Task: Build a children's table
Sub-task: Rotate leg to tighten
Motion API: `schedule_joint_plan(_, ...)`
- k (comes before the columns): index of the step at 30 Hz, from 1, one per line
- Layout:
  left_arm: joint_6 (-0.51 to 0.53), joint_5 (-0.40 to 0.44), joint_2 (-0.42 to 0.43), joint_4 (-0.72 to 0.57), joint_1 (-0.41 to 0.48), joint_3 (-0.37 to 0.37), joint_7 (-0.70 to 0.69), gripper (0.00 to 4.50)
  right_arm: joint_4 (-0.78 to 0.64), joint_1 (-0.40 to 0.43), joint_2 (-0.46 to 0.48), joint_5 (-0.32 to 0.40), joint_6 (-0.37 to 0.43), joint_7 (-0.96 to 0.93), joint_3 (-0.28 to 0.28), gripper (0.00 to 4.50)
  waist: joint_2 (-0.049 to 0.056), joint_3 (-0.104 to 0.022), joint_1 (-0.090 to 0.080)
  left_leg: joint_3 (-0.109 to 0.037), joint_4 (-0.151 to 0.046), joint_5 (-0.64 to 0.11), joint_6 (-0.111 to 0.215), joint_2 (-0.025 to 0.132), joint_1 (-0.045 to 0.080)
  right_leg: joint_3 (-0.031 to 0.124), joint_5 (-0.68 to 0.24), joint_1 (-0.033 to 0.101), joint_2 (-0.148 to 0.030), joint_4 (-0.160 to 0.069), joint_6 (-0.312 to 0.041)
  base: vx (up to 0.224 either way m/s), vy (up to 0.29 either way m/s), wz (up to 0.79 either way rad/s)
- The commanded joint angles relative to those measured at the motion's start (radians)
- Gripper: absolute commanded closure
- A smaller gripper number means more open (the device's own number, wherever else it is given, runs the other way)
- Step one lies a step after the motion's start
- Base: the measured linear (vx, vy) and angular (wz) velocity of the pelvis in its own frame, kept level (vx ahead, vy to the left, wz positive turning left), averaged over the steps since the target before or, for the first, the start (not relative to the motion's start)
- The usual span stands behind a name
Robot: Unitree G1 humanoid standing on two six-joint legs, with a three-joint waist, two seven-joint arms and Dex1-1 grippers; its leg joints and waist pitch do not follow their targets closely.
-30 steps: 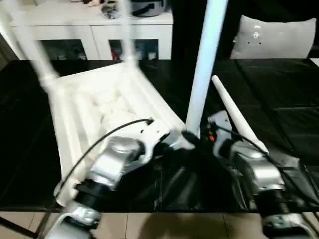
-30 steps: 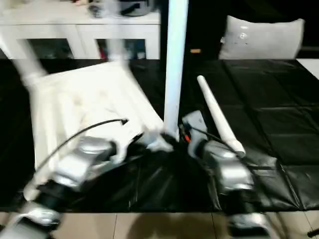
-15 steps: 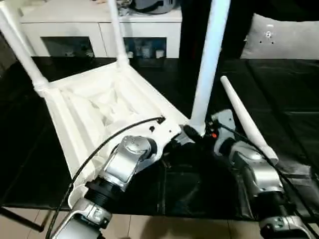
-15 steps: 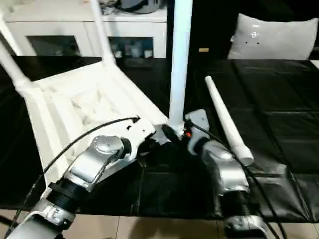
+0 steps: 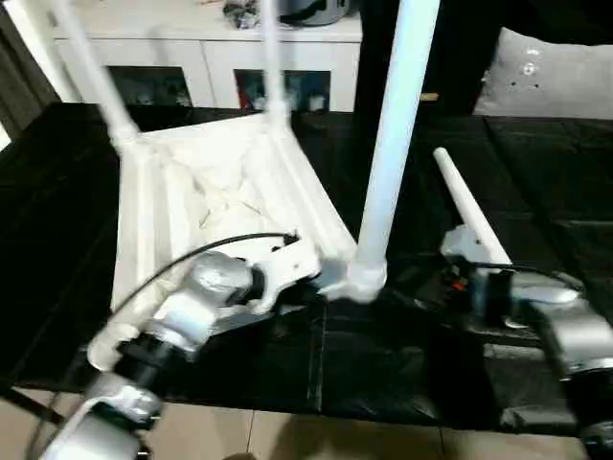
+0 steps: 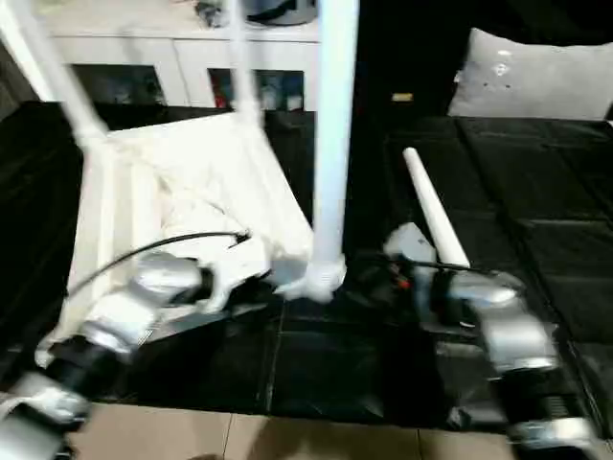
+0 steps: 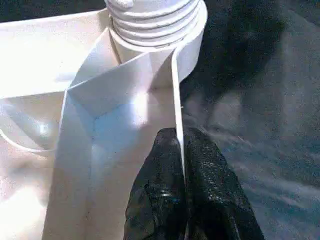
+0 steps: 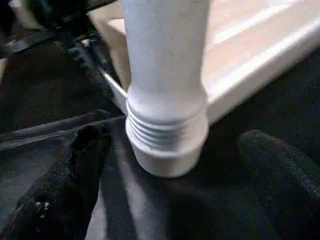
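Spreading wide, the right gripper (image 8: 170, 165) released the upright leg (image 5: 391, 144) between its fingers; left gripper (image 7: 182, 150) stayed pinched on the tabletop's rim (image 7: 176, 95).

Upturned children's table (image 5: 206, 206) on black surface (image 5: 383, 364), three legs up. Loose leg (image 5: 466, 213) lies right. Left tool (image 5: 321, 280) at near corner socket.

Upright leg (image 5: 388, 153): top cut off by frame edge in head views. Two far legs (image 5: 96, 72) motion-blurred, tops cut off too. Left tool (image 5: 321, 280) tips hidden behind table top's rim (image 7: 176, 100) near socket. Cabinet (image 5: 201, 67) contents behind glass too blurred to ID.
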Motion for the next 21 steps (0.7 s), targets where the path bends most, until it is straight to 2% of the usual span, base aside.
schedule_joint_plan(1,-0.047,0.009,0.032,-0.007,0.028,-0.112,-0.146,4.5,0.007,-0.027,-0.006,-0.004,-0.033,0.062,0.027,0.06,-0.021,-0.053,0.004,-0.019,-0.061,-0.112,0.106,0.067,-0.002,0.052,-0.189,0.046,-0.097,-0.07,-0.228,0.0,0.0,0.0)
schedule_joint_plan(2,-0.054,0.009,0.035,-0.008,0.027,-0.117,-0.156,4.5,0.009,-0.029,-0.006,-0.004,-0.035,0.068,0.03,0.06,-0.017,-0.052,0.007,-0.02,-0.061,-0.111,0.106,0.068,-0.001,0.053,-0.188,0.044,-0.096,-0.068,-0.231,0.0,0.0,0.0)
schedule_joint_plan(4,-0.079,0.019,0.05,-0.004,0.017,-0.141,-0.191,4.5,0.016,-0.036,0.0,0.002,-0.034,0.095,0.043,0.4,-0.012,-0.053,0.014,-0.018,-0.061,-0.113,0.102,0.071,0.005,0.054,-0.171,0.039,-0.095,-0.065,-0.241,0.0,0.0,0.0)
schedule_joint_plan(5,-0.086,0.023,0.054,-0.001,0.013,-0.147,-0.199,4.5,0.014,-0.038,0.003,0.006,-0.032,0.105,0.048,0.43,-0.018,-0.053,0.016,-0.017,-0.061,-0.114,0.101,0.071,0.005,0.054,-0.167,0.04,-0.094,-0.065,-0.242,0.0,0.0,0.0)
schedule_joint_plan(6,-0.096,0.027,0.055,0.005,0.007,-0.152,-0.205,4.5,0.008,-0.037,0.006,0.015,-0.023,0.124,0.057,0.51,-0.014,-0.051,0.021,-0.018,-0.062,-0.125,0.097,0.07,0.003,0.054,-0.18,0.042,-0.096,-0.065,-0.238,0.0,0.0,0.0)
schedule_joint_plan(8,-0.103,0.029,0.056,0.009,0.004,-0.153,-0.208,4.5,0.004,-0.035,0.007,0.021,-0.018,0.136,0.063,0.76,-0.016,-0.052,0.022,-0.019,-0.063,-0.127,0.091,0.071,0.004,0.054,-0.183,0.043,-0.097,-0.065,-0.235,0.0,0.0,0.0)
schedule_joint_plan(10,-0.116,0.033,0.053,0.024,-0.008,-0.156,-0.221,4.5,0.007,-0.033,0.012,0.024,-0.018,0.162,0.081,0.83,-0.016,-0.053,0.024,-0.019,-0.063,-0.13,0.085,0.07,0.004,0.055,-0.186,0.043,-0.099,-0.065,-0.232,0.0,0.0,0.0)
schedule_joint_plan(11,-0.122,0.032,0.052,0.032,-0.014,-0.156,-0.228,4.5,0.011,-0.032,0.018,0.024,-0.02,0.172,0.09,0.87,-0.013,-0.054,0.025,-0.019,-0.062,-0.128,0.084,0.07,0.003,0.055,-0.179,0.044,-0.099,-0.064,-0.234,0.0,0.0,0.0)
schedule_joint_plan(17,-0.137,0.027,0.047,0.045,-0.021,-0.159,-0.239,4.5,0.032,-0.041,0.047,0.015,-0.039,0.17,0.1,1.32,-0.012,-0.057,0.036,-0.019,-0.059,-0.107,0.082,0.07,0.004,0.054,-0.132,0.044,-0.097,-0.059,-0.24,0.0,0.0,0.0)
schedule_joint_plan(21,-0.139,0.024,0.041,0.052,-0.02,-0.157,-0.237,4.5,0.033,-0.041,0.058,0.017,-0.038,0.166,0.104,1.66,-0.011,-0.056,0.036,-0.02,-0.061,-0.122,0.073,0.07,0.004,0.054,-0.151,0.045,-0.098,-0.062,-0.237,0.0,0.0,0.0)
